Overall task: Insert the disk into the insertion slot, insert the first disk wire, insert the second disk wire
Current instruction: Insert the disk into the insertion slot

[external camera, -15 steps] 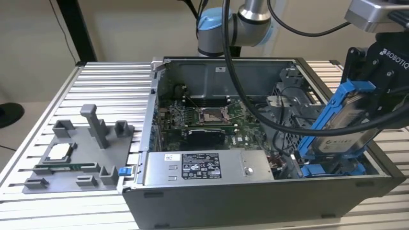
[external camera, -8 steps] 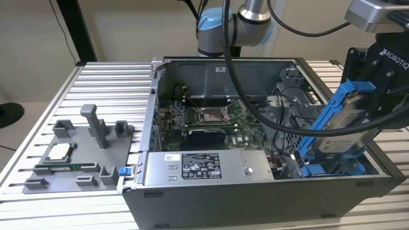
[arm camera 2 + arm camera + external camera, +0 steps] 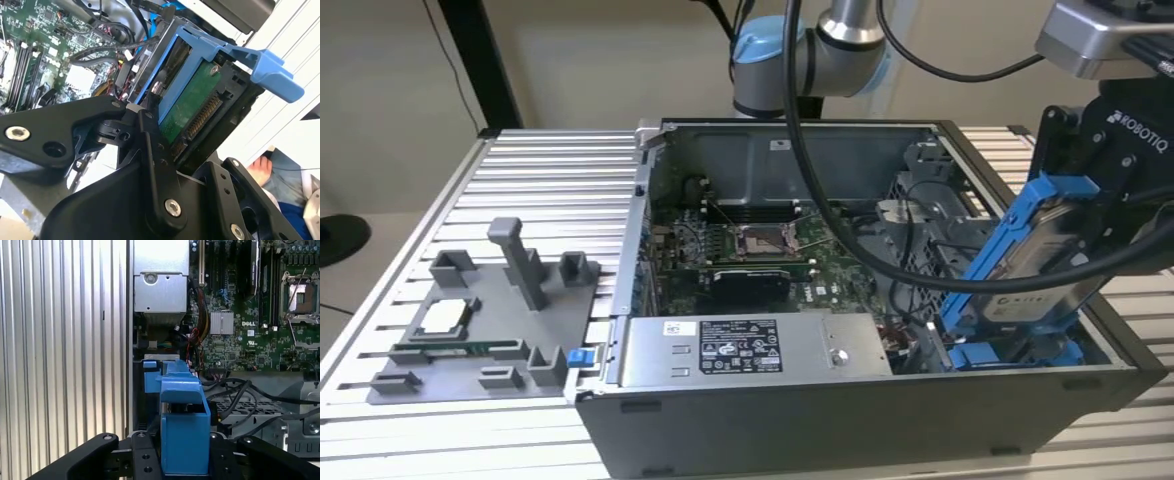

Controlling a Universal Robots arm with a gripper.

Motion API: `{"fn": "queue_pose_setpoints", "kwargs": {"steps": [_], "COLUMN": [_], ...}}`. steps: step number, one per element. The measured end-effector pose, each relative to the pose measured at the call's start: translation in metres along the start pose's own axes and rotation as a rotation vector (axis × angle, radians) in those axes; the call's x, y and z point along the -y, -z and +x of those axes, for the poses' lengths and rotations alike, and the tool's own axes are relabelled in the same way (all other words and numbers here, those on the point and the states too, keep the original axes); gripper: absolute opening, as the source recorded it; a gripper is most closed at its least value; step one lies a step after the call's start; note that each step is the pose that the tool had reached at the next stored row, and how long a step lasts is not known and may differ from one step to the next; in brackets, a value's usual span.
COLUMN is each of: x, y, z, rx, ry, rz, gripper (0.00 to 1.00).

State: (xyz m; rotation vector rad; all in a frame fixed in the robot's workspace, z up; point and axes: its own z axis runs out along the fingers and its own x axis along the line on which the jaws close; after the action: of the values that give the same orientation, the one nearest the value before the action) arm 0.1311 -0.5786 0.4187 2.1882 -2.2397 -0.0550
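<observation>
Disk (image 3: 1014, 285) clenched in my claw (image 3: 1074, 215), blue carrier and all, at four o'clock in the exterior view. I hold it tilted, top end toward one o'clock, low end dipping at the insertion slot (image 3: 1007, 355) so the carrier can meet the blue rails. Not seated yet, I judge. The connector end sits up by my claw, free for wires.
</observation>
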Motion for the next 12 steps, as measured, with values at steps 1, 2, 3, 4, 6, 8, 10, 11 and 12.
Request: {"fn": "queue_pose_setpoints", "kwargs": {"steps": [1, 2, 3, 4, 6, 8, 10, 11, 12], "x": [0.0, 0.0001, 0.0001, 0.0001, 0.0002, 0.0003, 0.0006, 0.0009, 0.0011], "y": [-0.0011, -0.002, -0.0028, -0.0037, -0.0063, -0.0085, -0.0106, -0.0112, -0.0115], "z": [0.0, 0.0, 0.0, 0.0001, 0.0001, 0.0001, 0.0002, 0.0001, 0.0], "rx": [0.0003, 0.0004, 0.0003, 0.0003, 0.0005, 0.0003, 0.0006, 0.0006, 0.0007], "ry": [0.0, 0.0, 0.0, 0.0, 0.0, 0.0, 0.0, 0.0, 0.0], "rz": [0.0, 0.0, 0.0, 0.0, 0.0, 0.0, 0.0, 0.0, -0.0001], "gripper": [0.0, 0.0, 0.0, 0.0, 0.0, 0.0, 0.0, 0.0, 0.0]}}
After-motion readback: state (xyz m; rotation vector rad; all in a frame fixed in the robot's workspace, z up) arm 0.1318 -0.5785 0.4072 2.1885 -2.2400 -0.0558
